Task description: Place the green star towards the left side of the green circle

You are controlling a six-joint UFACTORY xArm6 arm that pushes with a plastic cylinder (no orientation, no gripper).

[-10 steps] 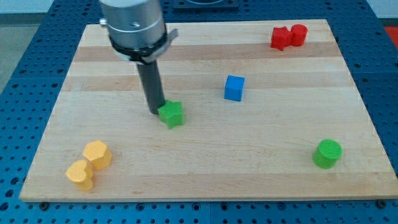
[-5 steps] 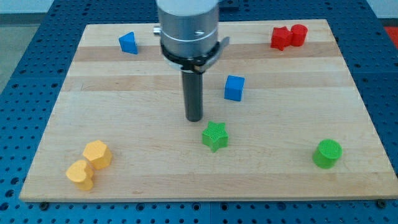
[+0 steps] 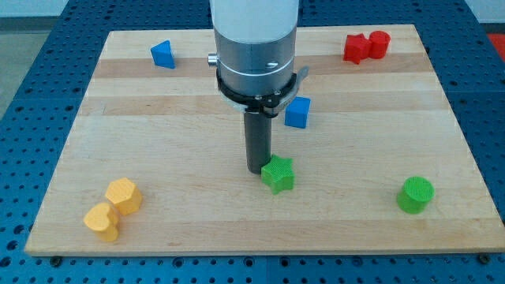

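Observation:
The green star [image 3: 278, 174] lies on the wooden board [image 3: 158, 158] just below its middle. The green circle [image 3: 415, 194], a short cylinder, stands near the board's lower right corner, far to the star's right. My tip [image 3: 257, 170] is at the star's upper left edge and touches it or nearly so. The arm's grey body rises above it toward the view's top.
A blue cube [image 3: 297, 112] sits just right of the rod. A blue triangular block [image 3: 162, 54] is at the upper left. Two red blocks [image 3: 366, 46] sit at the upper right. Two orange-yellow blocks [image 3: 113, 208] lie at the lower left.
The green star has been pushed to the right and downward across the board. My tip followed it, was briefly apart from it, and now stands against its upper left edge.

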